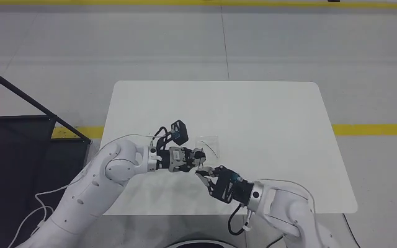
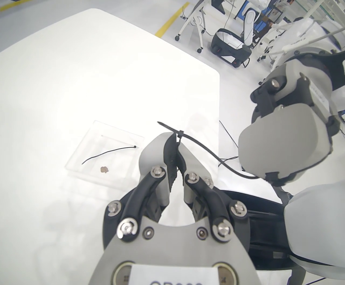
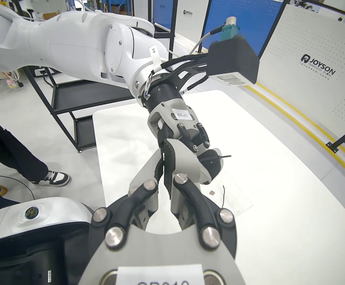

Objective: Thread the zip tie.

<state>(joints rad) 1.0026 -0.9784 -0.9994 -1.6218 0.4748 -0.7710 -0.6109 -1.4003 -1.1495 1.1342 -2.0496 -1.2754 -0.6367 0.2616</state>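
Pale grey floor [image 1: 186, 43] all round the white tabletop [image 1: 267, 124], a yellow line [image 1: 366, 129] striping across it, a black metal rack [image 3: 67, 99] alongside, blue panels [image 3: 242, 16] and a white pegboard [image 3: 310, 35] standing behind.

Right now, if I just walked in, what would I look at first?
Probably the left claw and right claw meeting over the white table, both pinching one black zip tie, whose tip seems to poke through its own head. Next, a second zip tie lying in a clear tray on the table beyond them.
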